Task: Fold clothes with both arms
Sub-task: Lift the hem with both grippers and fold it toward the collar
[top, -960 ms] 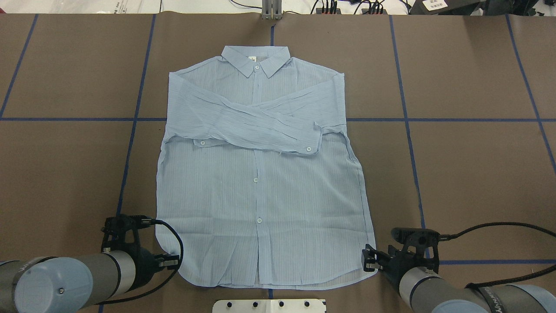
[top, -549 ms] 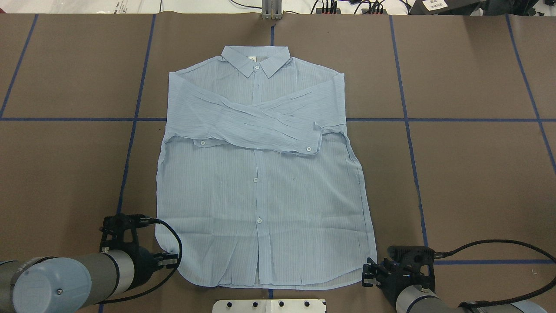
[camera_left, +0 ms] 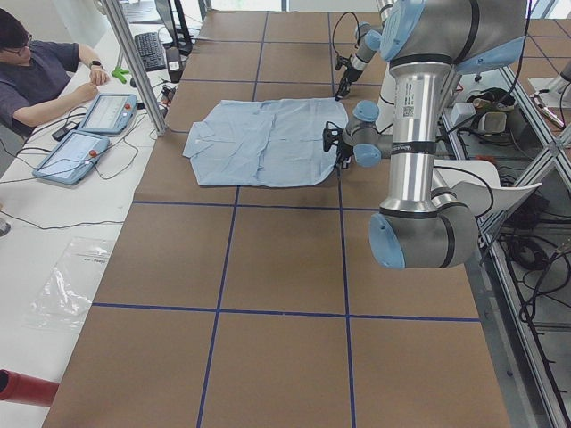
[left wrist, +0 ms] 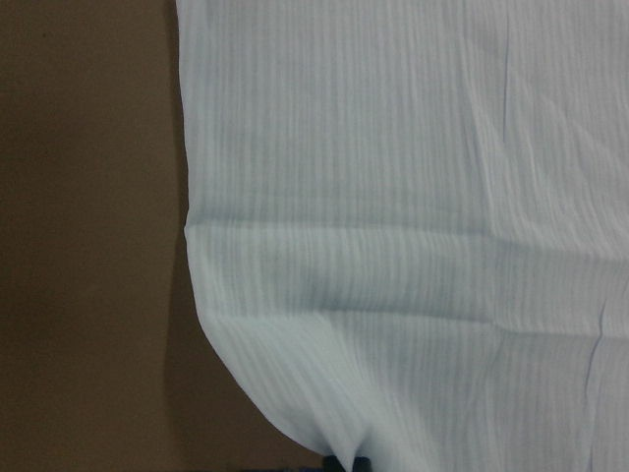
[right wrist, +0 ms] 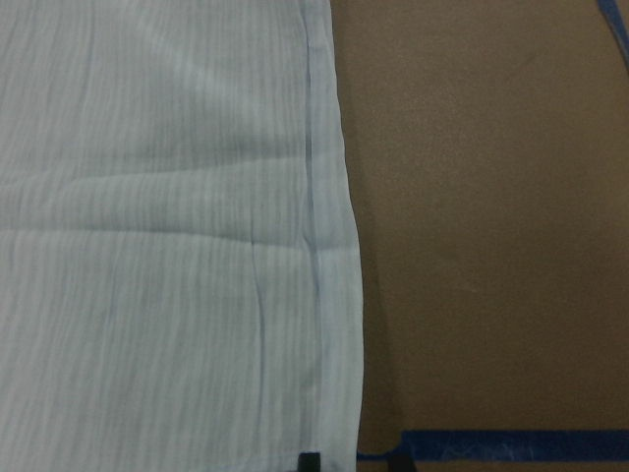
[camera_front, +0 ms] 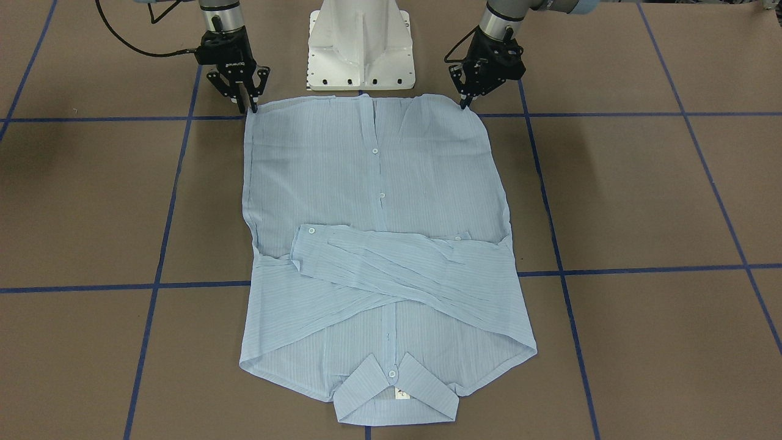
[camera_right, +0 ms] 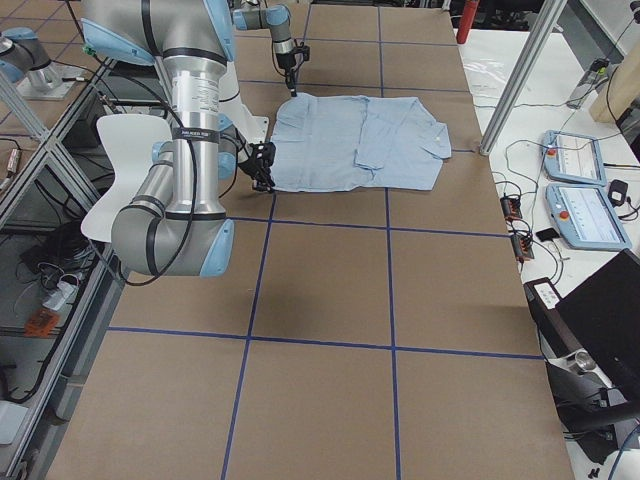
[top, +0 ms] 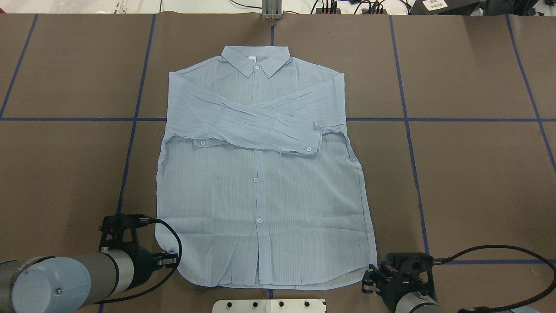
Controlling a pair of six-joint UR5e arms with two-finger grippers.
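the main risk here is an uneven pick of the hem. the shirt (top: 260,187) is thin, so an end effector may close on only the top layer, or on nothing. then one corner would rise while the other lies on the worktop (top: 478,174), and the fold goes crooked. the crossed sleeves lie loose on the chest and, i think, could slide off if the hem is lifted fast.

the shirt lies flat in the middle of the worktop, buttons up, collar toward the far edge and hem toward the near edge by the robot. both arms reach in low from the near corners, one at each hem corner.

the right end effector (top: 366,280) is open and holds nothing. in its wrist view one fingertip (right wrist: 310,460) is over the side hem and the other over bare worktop. the left end effector (top: 171,260) is at the rounded left hem corner; i cannot tell if it is closed on the cloth.
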